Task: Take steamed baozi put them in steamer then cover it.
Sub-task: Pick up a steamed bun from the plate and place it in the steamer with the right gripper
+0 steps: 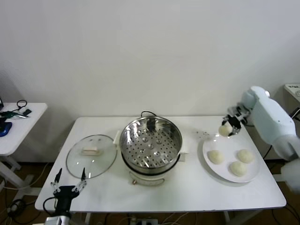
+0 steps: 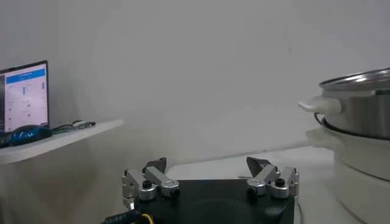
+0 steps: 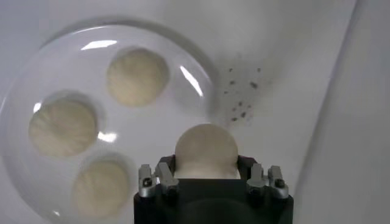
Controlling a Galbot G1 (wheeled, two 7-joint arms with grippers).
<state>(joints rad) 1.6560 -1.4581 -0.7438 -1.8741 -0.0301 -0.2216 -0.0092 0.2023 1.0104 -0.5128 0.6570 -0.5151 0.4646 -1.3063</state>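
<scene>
One steamed baozi (image 3: 206, 149) is clamped between the fingers of the right gripper (image 1: 230, 125) and held in the air above the far edge of the white plate (image 1: 210, 168) — three more buns (image 1: 216, 157) are left on the plate just below it. Dark specks (image 3: 241, 97) are seen on the table (image 1: 197, 192) beside the plate. The open steamer (image 1: 151, 145) stands well to the gripper's left, unobstructed; the cover (image 1: 91, 155) lies beyond it. The left gripper (image 1: 69, 183) is parked, jaws spread, near the cover.
</scene>
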